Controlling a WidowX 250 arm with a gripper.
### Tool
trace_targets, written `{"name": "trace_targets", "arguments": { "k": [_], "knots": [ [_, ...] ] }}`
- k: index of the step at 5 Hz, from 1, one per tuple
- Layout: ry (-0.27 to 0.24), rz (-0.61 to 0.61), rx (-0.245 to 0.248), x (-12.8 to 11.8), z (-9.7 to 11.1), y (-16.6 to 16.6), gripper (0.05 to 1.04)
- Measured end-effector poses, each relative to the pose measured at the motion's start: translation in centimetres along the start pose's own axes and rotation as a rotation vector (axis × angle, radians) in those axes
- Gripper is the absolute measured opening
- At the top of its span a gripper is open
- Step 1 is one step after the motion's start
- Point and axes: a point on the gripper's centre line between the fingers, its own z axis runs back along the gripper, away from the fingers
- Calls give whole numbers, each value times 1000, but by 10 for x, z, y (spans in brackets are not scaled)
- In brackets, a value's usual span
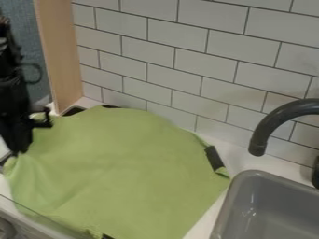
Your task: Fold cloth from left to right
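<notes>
The pincer [23,143] hangs low at the cloth's left edge, near the left edge of the tabletop [243,160]; we cannot tell whether it is open, closed or gripping fabric. The cloth [124,172] lies spread out between there and the sink [246,179], slightly creased on its left side and reaching down to the tabletop's front edge. A black piece [214,158] pokes out at its right edge.

If the pincer has too shallow a bite, we judge the edge could slip free on the way right. The black piece could snag the fabric, and pulling instead of lifting could drag the whole cloth along unfolded. If we carry it too far, the edge could drop into the sink or catch the tap [274,122].
</notes>
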Motion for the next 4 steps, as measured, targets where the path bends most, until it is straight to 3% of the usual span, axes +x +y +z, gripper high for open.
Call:
{"name": "trace_targets", "arguments": {
  "k": [1,2,4],
  "knots": [
    [-14,32,-2,-2,17,-5,54],
    [-13,23,-48,-6,33,-30,54],
    [-48,-68,-115,-7,34,-95,54]
  ]
}}
